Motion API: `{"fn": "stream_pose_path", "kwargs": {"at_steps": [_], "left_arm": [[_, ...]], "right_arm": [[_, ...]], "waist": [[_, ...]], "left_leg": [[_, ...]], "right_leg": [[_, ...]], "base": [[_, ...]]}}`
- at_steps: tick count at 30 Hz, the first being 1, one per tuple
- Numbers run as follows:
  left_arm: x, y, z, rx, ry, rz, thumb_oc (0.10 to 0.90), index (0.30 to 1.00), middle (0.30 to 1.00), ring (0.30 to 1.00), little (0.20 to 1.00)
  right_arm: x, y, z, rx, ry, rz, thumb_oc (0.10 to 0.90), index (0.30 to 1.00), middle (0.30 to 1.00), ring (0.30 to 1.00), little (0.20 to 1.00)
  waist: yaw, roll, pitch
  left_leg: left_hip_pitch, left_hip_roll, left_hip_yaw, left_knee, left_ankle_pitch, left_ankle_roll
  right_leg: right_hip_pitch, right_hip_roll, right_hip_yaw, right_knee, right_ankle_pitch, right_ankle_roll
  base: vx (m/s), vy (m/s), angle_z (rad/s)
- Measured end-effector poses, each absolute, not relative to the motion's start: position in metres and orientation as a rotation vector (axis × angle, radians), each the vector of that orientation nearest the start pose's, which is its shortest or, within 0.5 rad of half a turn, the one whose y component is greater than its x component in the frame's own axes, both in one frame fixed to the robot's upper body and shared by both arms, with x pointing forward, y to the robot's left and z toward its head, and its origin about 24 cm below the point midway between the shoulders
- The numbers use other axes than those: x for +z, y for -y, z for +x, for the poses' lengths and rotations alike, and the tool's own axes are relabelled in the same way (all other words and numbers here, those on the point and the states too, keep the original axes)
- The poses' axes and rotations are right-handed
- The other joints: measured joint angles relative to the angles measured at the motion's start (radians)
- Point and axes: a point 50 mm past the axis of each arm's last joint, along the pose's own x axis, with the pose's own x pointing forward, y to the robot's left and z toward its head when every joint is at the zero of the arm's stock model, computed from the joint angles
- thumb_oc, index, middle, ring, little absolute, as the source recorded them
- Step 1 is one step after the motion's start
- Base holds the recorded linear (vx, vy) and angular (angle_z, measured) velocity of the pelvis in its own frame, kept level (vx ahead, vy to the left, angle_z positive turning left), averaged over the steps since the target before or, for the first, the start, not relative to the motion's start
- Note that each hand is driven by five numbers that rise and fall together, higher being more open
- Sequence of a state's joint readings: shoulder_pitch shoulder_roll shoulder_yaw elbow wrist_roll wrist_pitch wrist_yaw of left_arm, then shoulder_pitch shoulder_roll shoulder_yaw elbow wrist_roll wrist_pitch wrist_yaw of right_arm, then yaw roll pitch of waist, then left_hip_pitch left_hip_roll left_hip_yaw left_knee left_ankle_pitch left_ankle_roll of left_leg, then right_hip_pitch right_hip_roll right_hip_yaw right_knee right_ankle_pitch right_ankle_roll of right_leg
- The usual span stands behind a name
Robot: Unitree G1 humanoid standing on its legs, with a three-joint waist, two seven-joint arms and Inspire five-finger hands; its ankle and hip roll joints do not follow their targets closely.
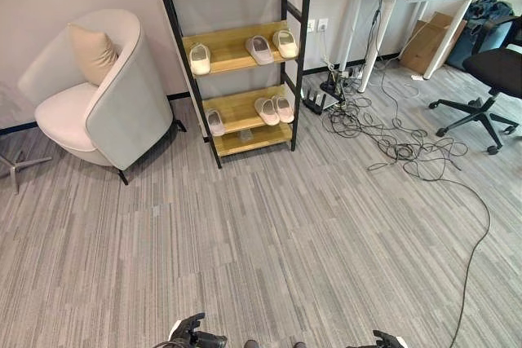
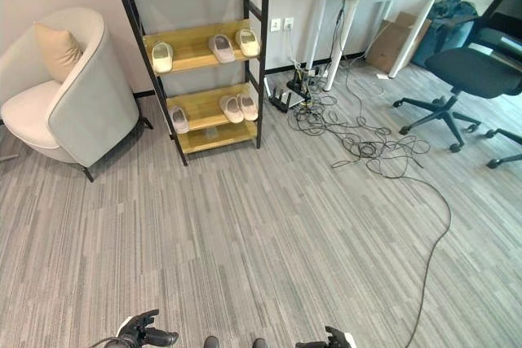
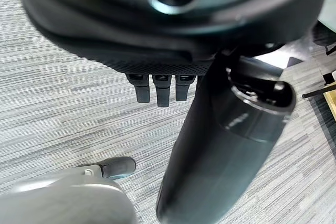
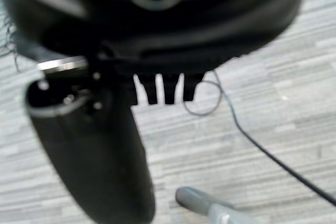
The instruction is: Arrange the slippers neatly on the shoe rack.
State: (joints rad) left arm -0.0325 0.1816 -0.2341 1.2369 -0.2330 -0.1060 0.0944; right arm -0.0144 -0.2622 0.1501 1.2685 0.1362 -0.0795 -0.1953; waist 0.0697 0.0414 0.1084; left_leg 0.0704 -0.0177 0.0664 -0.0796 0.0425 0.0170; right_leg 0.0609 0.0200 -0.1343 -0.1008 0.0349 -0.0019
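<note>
The shoe rack [image 1: 298,55] has a black frame and wooden shelves and stands against the far wall. On its middle shelf one pale slipper [image 1: 200,59] lies at the left and two slippers [image 1: 272,46] lie at the right. The lower shelf holds a single slipper [image 1: 215,122] at the left and a pair [image 1: 274,109] at the right. My left hand [image 1: 196,334] and right hand [image 1: 390,340] hang low at the near edge, far from the rack. The left fingers [image 3: 160,90] and the right fingers [image 4: 168,90] are straight and hold nothing.
A white armchair [image 1: 98,95] with a beige cushion stands left of the rack. To the right are a white desk [image 1: 375,22], a cardboard box [image 1: 428,42], a black office chair [image 1: 489,79] and tangled cables [image 1: 391,140] on the grey carpet.
</note>
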Motion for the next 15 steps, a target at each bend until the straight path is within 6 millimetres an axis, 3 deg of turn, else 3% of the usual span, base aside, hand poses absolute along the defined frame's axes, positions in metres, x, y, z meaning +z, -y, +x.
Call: {"fn": "stream_pose_path", "kwargs": {"at_steps": [7,15], "left_arm": [[-0.163,-0.207,0.098,0.132,-1.129,0.156,0.800,0.900,0.900,0.900,0.900],[-0.163,-0.208,0.099,0.126,-1.128,0.165,0.800,0.900,0.900,0.900,0.900]], "right_arm": [[-0.155,0.252,0.093,-0.281,-1.153,-0.324,0.800,0.900,0.900,0.900,0.900],[-0.156,0.251,0.090,-0.264,-1.161,-0.332,0.800,0.900,0.900,0.900,0.900]], "waist": [[0.002,0.004,-0.003],[-0.001,0.004,-0.003]], "left_leg": [[-0.003,0.000,-0.011,0.000,0.000,0.000],[-0.017,-0.002,-0.046,0.004,0.001,-0.001]], "right_leg": [[0.001,0.001,-0.009,0.000,0.000,0.000],[0.000,0.001,-0.033,0.000,-0.003,-0.006]], "base": [[0.01,-0.022,0.03],[0.02,-0.068,0.11]]}}
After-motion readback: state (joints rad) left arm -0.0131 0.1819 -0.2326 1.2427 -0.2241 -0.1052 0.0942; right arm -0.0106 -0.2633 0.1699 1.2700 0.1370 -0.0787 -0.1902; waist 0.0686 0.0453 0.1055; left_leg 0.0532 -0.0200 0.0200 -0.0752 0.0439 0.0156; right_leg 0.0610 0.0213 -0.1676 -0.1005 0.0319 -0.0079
